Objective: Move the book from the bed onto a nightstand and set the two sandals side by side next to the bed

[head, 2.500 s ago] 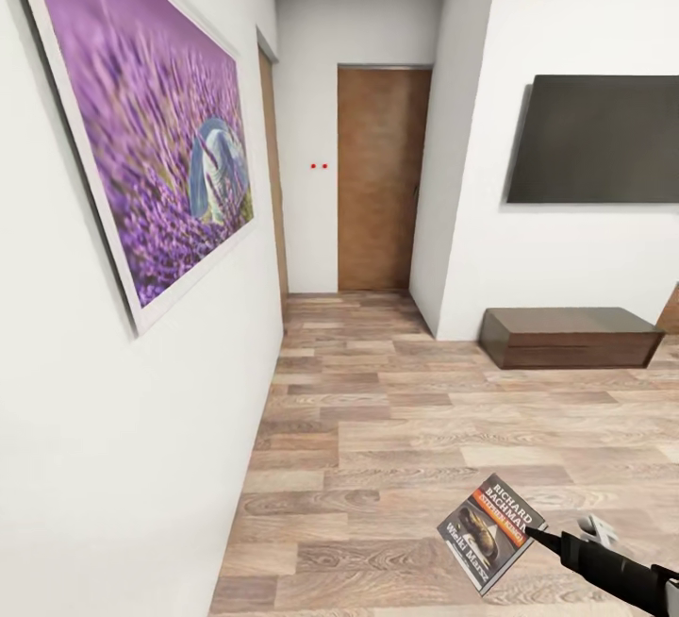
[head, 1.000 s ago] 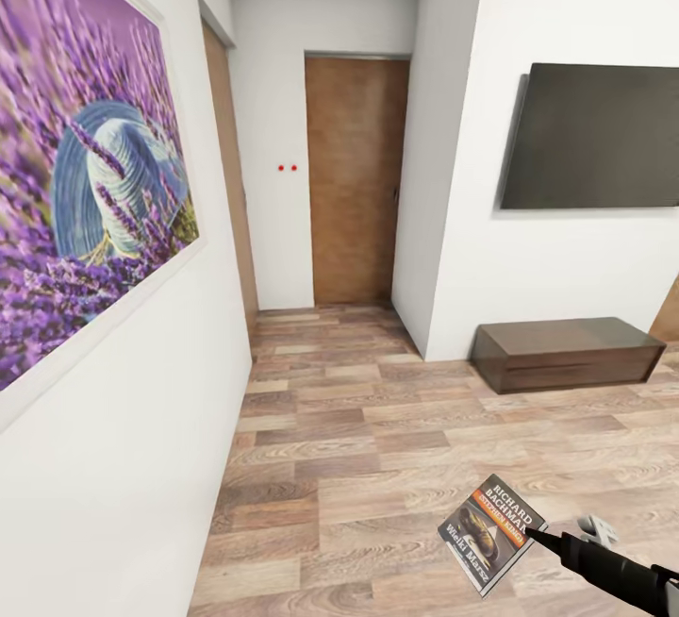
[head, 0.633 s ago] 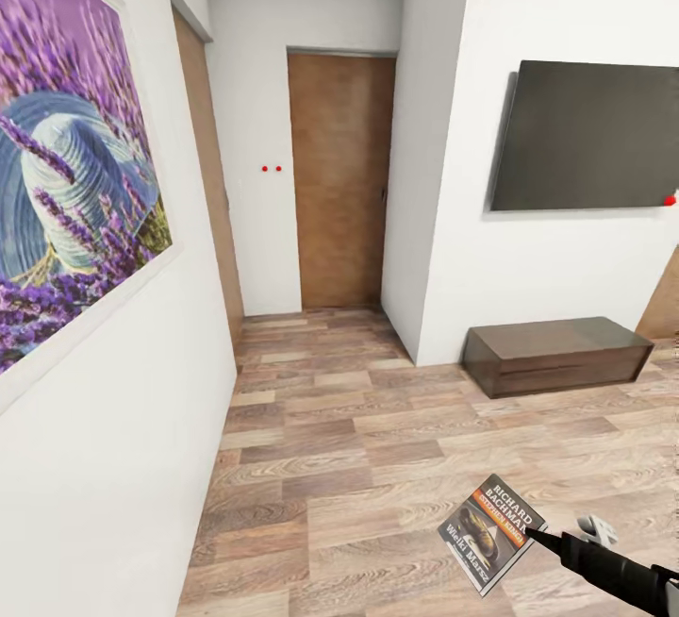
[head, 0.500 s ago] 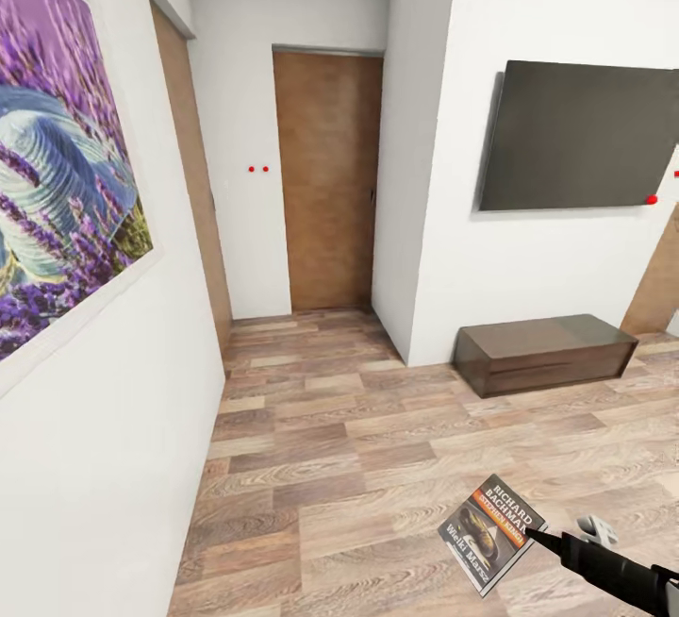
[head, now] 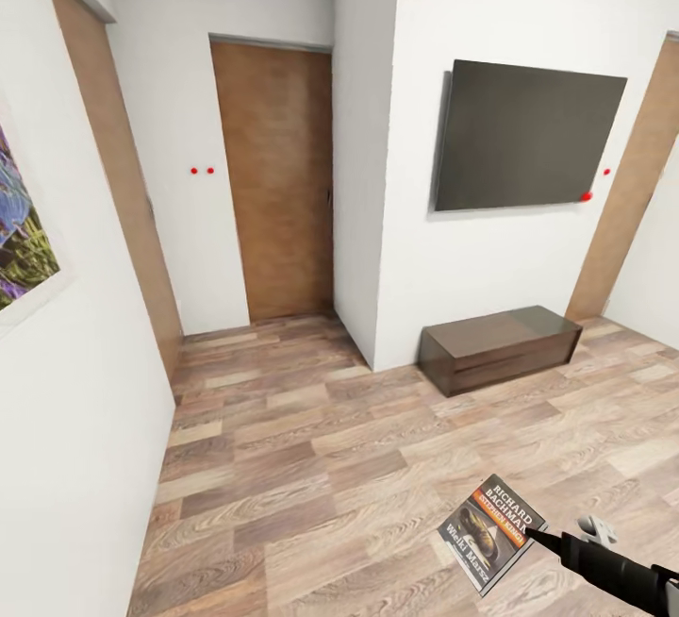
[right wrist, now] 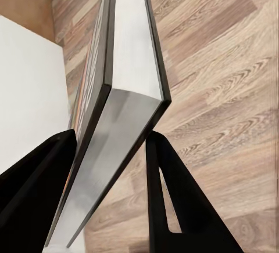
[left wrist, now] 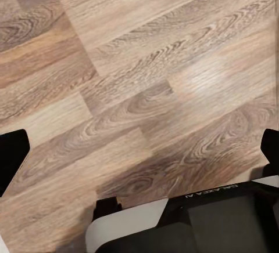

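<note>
Right gripper (right wrist: 110,148) clamps the book (head: 491,531) by its edge so I can carry it; left gripper (left wrist: 139,148) spread, empty, floor (left wrist: 139,79) beneath.

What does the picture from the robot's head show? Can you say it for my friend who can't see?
The robot's right gripper holds a small book above a wood-plank floor. Ahead are white walls, a brown door, a dark TV on the wall and a long low dark bench under it. Part of a purple picture hangs on the left wall.
</note>
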